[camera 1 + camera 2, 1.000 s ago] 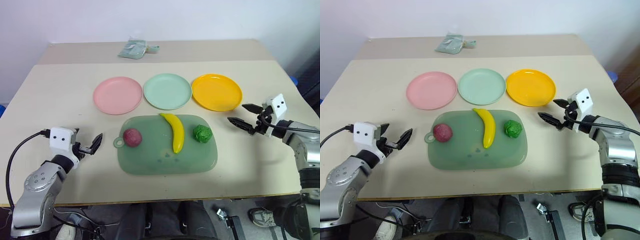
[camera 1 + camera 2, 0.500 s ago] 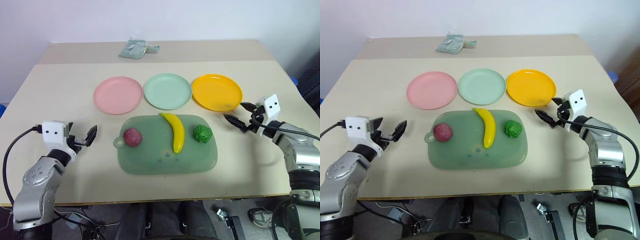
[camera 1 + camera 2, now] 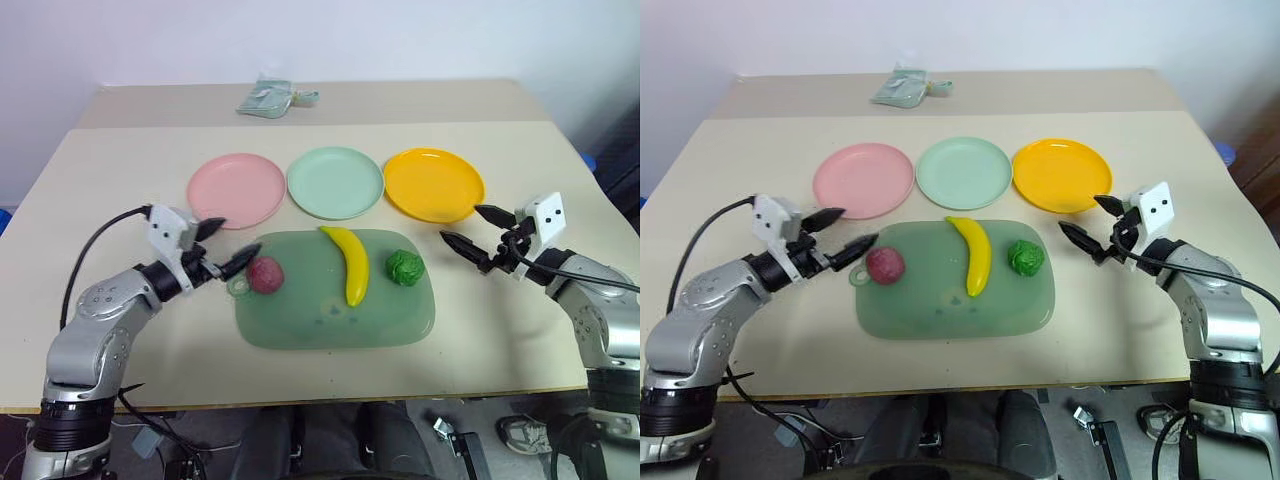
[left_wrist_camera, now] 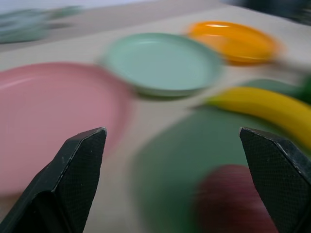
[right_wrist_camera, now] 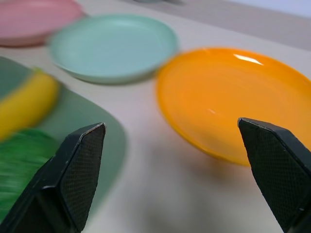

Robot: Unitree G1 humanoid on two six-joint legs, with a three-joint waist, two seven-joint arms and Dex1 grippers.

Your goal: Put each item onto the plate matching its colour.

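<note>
1. Over the last second the left gripper (image 3: 228, 246) has swung in from the near-left part of the table (image 3: 120, 170) to the left end of the green mat (image 3: 330, 320). Its jaws are spread wide and hold nothing.
2. The right gripper (image 3: 466, 227) has drawn slightly inward towards the mat's right end. It too stands wide open and empty.
3. This suggests that both arms are lining up for first picks; no item has yet left the mat.
4. The maroon ball (image 3: 265, 274) lies on the mat just beyond the left gripper's lower fingertip, near it but apart. The left wrist view shows the ball low between the two fingers.
5. The pink plate (image 3: 236, 189) sits just behind that gripper, a short carry away.
6. The green broccoli lump (image 3: 404, 267) lies on the mat's right part, near the right gripper but not between its fingers.
7. The yellow banana (image 3: 349, 262) lies mid-mat, between ball and broccoli.
8. The mint green plate (image 3: 335, 181) and the yellow-orange plate (image 3: 433, 183) are bare.
</note>
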